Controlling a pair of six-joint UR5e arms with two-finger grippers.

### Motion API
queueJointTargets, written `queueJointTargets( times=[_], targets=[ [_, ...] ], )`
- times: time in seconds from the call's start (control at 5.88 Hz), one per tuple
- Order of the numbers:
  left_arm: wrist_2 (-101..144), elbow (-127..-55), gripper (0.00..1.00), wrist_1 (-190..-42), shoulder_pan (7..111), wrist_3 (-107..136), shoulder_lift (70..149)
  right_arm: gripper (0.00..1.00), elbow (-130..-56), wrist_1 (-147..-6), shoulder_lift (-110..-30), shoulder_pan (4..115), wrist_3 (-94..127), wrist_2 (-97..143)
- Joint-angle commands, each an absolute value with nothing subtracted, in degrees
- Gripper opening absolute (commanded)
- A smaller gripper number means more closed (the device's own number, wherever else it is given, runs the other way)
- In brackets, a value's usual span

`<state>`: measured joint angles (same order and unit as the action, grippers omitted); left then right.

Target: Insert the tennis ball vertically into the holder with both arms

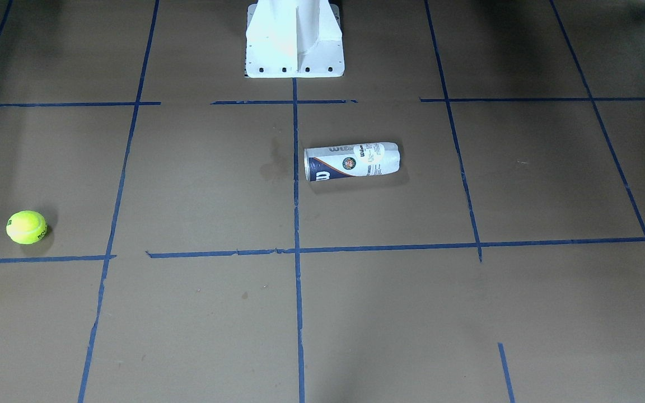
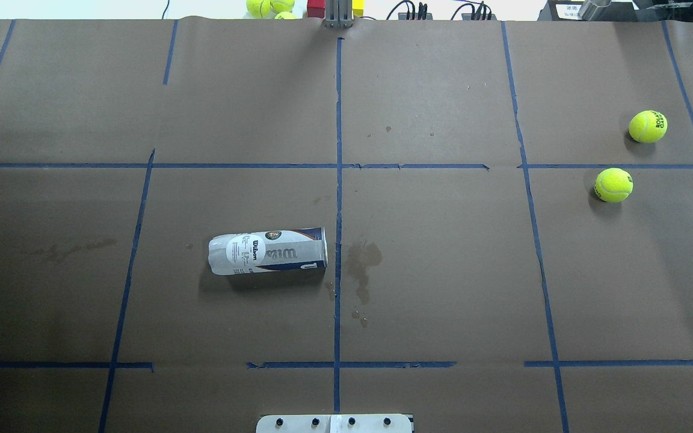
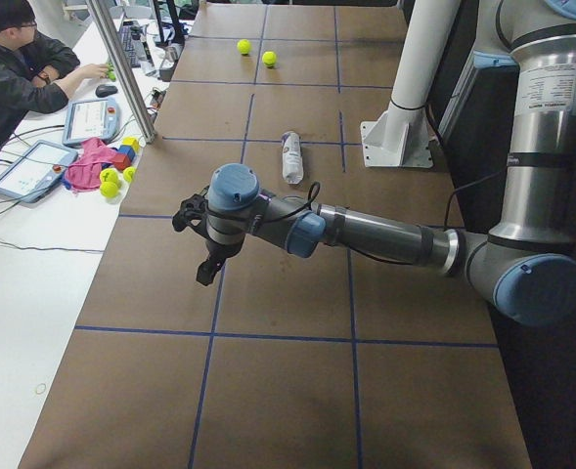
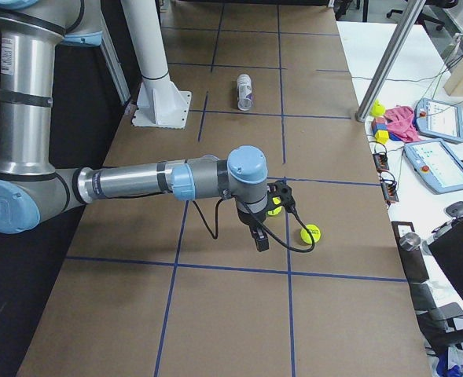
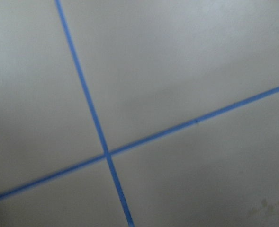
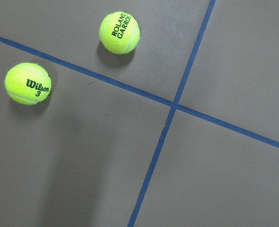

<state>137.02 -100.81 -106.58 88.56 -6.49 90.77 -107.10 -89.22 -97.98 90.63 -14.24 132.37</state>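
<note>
The holder [image 2: 268, 251] lies on its side on the brown paper, left of the centre tape line, its open end toward the centre; it also shows in the front view [image 1: 351, 161]. Two tennis balls [image 2: 613, 184] [image 2: 648, 126] rest at the far right and show in the right wrist view [image 6: 27, 83] [image 6: 119, 32]. My left gripper [image 3: 203, 277] hovers above the table, well short of the holder [image 3: 291, 156]. My right gripper [image 4: 260, 242] hovers close to the balls [image 4: 310, 233]. Both grippers are open.
The white pedestal base [image 1: 294, 39] stands at the robot's edge of the table. A metal pole [image 3: 126, 68] rises at the far edge. An operator [image 3: 14, 68] sits at a side desk with tablets, blocks and spare balls [image 3: 109, 181].
</note>
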Motion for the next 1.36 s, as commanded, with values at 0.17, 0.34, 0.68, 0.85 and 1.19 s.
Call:
queueJointTargets(
  times=[0.17, 0.34, 0.68, 0.85, 1.19],
  targets=[
    [136.76, -101.59, 1.0, -122.99, 81.86, -5.01, 92.44, 1.0, -106.7, -87.54, -98.79, 90.62, -14.24, 132.45],
    [136.76, -101.78, 1.0, -128.27, 76.87, -4.23, 94.55, 1.0, -106.7, -87.54, -98.79, 90.62, -14.24, 132.45],
    [136.76, -101.78, 1.0, -128.67, 67.81, -2.56, 101.63, 1.0, -106.7, -87.54, -98.79, 90.62, -14.24, 132.45],
    [136.5, -102.21, 1.0, -128.5, 63.85, -2.46, 105.43, 1.0, -106.7, -87.54, -98.7, 90.62, -14.24, 132.45],
    [130.81, -104.4, 1.0, -127.71, 56.03, 1.47, 109.32, 1.0, -106.79, -87.54, -98.79, 90.62, -14.24, 132.45]
  ],
)
